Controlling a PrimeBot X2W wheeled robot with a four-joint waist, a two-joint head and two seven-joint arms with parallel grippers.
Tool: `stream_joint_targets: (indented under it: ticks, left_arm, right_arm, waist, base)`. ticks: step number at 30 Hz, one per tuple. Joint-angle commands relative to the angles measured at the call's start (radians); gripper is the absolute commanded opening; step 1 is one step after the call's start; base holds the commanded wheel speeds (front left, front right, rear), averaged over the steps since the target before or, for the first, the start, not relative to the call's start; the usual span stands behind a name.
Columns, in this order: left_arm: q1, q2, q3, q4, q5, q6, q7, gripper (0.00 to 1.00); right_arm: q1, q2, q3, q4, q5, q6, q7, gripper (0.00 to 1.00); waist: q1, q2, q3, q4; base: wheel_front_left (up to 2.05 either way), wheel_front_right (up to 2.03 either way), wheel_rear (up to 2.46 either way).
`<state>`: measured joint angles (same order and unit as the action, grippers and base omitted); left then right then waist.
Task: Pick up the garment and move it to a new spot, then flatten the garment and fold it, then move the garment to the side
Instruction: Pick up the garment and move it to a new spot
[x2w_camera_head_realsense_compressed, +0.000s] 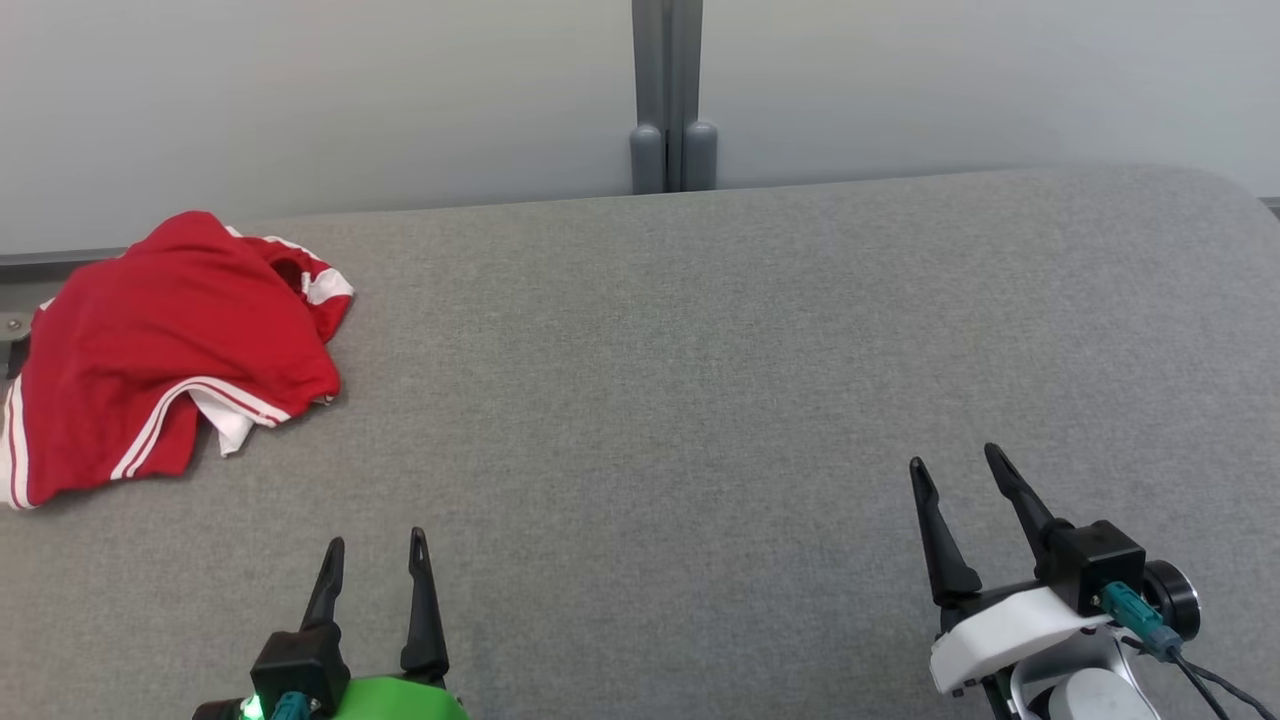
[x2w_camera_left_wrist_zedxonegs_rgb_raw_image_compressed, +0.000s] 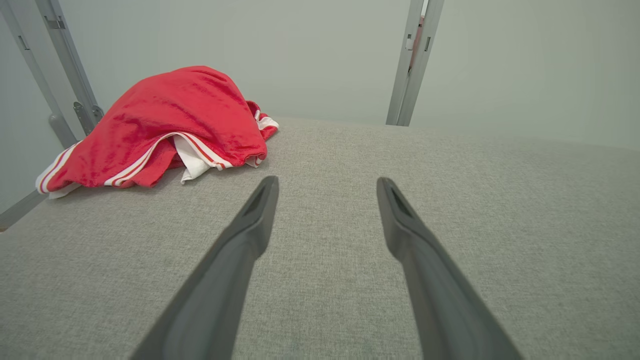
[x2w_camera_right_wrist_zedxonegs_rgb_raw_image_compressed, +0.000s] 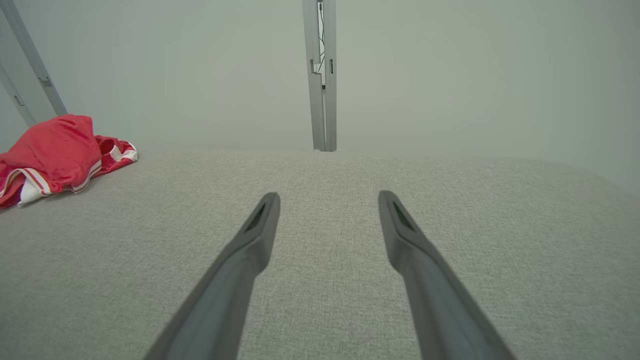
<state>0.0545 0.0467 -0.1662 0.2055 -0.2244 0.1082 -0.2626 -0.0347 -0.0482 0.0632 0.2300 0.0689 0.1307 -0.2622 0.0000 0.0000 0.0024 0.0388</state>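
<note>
We see the wide grey cloth-covered counter (x2w_camera_head_realsense_compressed: 700, 380) spread across the view before us, backed by a pale grey wall (x2w_camera_head_realsense_compressed: 300, 90) with a grey metal post (x2w_camera_head_realsense_compressed: 667, 90) at its middle. On the counter's far left, right at its edge, lies the crumpled red cloth garment (x2w_camera_head_realsense_compressed: 160, 350) with white stripes along its hems, heaped rather than flat. Its long axis runs slantwise, from the near left edge away and inward towards the post. Both claws are over the near side of the counter, apart from the garment. The left claw (x2w_camera_head_realsense_compressed: 376, 540), two long dark fingers on a green mount, has its jaws spread wide with nothing between them. The right claw (x2w_camera_head_realsense_compressed: 955, 458), the same dark fingers on a white mount, is likewise wide apart and empty. From the left claw the garment lies ahead and to the left, near. From the right claw it is well apart, across most of the counter. We judge the left arm the nearer one for the first pick. We find no brand, label or readable writing on anything here.
</note>
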Motion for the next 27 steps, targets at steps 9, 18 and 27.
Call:
stream_joint_targets:
  ticks: [9, 18, 27]
  left_arm:
    - [-0.008, 0.006, 0.009, 0.004, 0.023, -0.002, -0.002, 1.00]
    - [0.014, 0.006, 0.043, -0.006, 0.027, -0.008, -0.002, 1.00]
    - [0.028, 0.006, 0.070, -0.017, 0.032, -0.015, -0.002, 1.00]
  right_arm:
    - [0.022, -0.004, -0.025, -0.015, 0.019, 0.000, -0.004, 1.00]
    - [0.016, -0.004, 0.008, -0.008, 0.032, 0.000, -0.004, 1.00]
    - [0.005, -0.004, 0.025, 0.001, 0.035, 0.000, -0.004, 1.00]
  waist:
    - [0.0000, 0.0000, -0.006, 0.183]
    - [0.0000, 0.0000, -0.001, 0.390]
    - [0.0000, 0.0000, 0.002, 0.463]
  base:
    - [0.00, 0.00, 0.00]
    - [0.00, 0.00, 0.00]
    - [0.00, 0.00, 0.00]
